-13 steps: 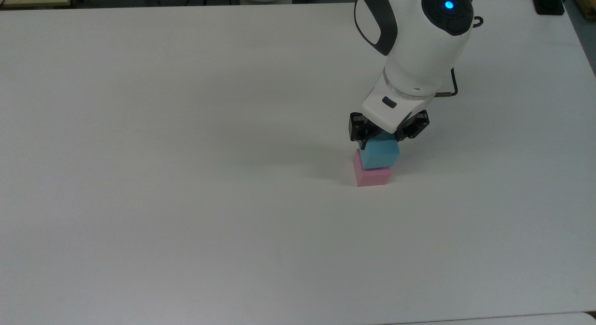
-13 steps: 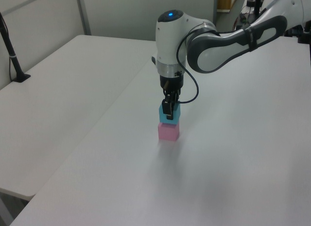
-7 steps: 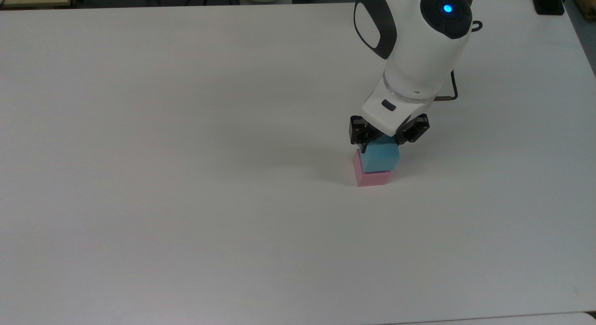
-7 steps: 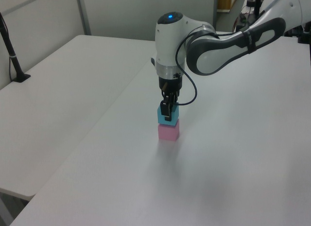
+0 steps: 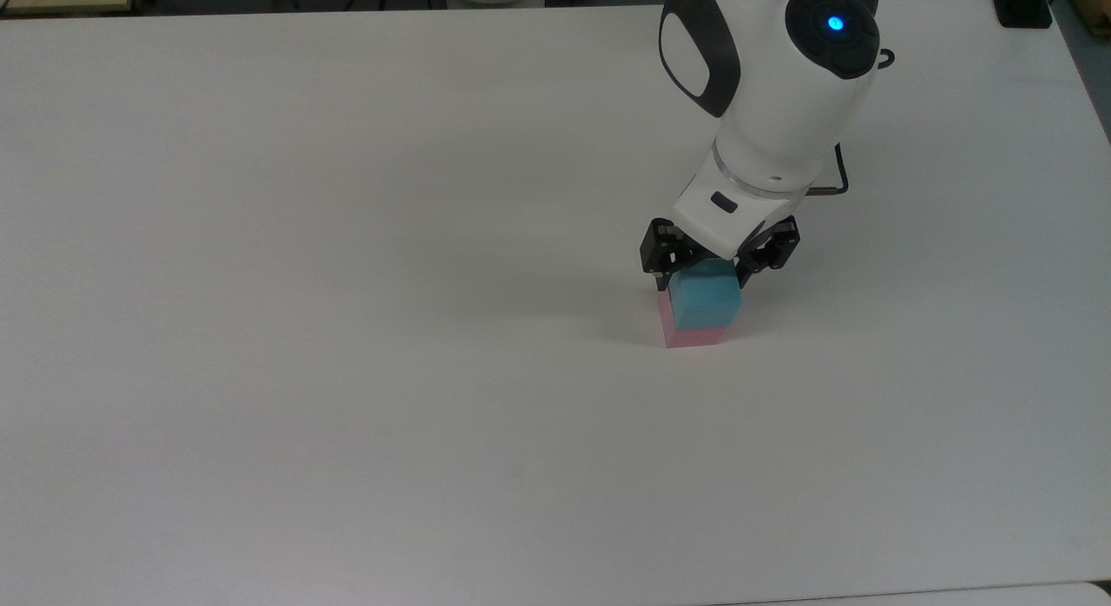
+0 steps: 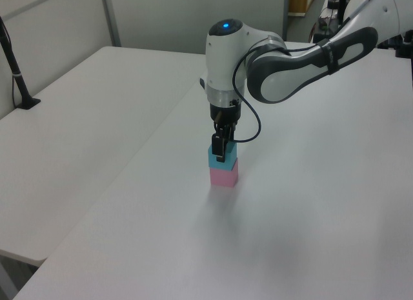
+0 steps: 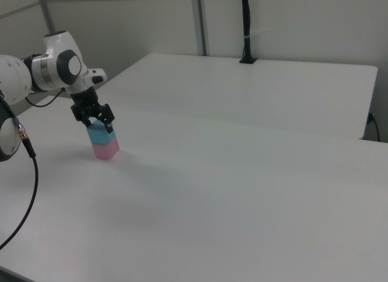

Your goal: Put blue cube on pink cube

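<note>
Plainly unmarked blue cube (image 5: pixel 707 300), atop pink cube (image 5: pixel 690 336)

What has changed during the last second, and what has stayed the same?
The gripper opened its fingers wider, letting go of the blue cube, and the arm has not yet lifted. The blue cube settled lower and squarer onto the pink cube. The pink cube kept its place on the table.

You are seeing the arm (image 5: pixel 768 111) covering the blue cube's (image 5: pixel 707 300) far top edge, and that cube hiding most of the pink cube (image 5: pixel 693 335) (top view).
</note>
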Controlling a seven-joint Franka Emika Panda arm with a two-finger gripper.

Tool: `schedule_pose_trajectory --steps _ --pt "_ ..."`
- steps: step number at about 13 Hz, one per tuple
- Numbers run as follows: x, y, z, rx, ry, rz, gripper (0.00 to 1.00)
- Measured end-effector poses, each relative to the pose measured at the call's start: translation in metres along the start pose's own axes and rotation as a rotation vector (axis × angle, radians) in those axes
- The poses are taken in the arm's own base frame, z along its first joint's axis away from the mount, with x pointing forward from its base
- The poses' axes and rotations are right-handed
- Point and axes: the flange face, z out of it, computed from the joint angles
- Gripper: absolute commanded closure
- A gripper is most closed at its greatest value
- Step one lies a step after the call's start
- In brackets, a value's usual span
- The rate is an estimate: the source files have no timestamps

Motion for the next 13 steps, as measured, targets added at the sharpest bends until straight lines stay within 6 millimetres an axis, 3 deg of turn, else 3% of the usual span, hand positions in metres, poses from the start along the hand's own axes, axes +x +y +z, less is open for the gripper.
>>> schedule_pose_trajectory --steps 4,6,8,10,12,13 --pt "0.001 0.002 -0.006 -0.003 0.005 0.002 0.0" --pt "-0.002 0.008 -0.037 -0.011 0.006 0.011 0.0" --pt "-0.017 0.034 -0.115 -0.025 0.01 0.038 0.0" --pt "-0.044 0.081 -0.192 0.009 -0.003 0.015 0.0" --pt "-0.065 0.134 -0.237 0.035 -0.007 0.016 0.0" --pt "-0.077 0.161 -0.25 0.037 -0.015 0.035 0.0"
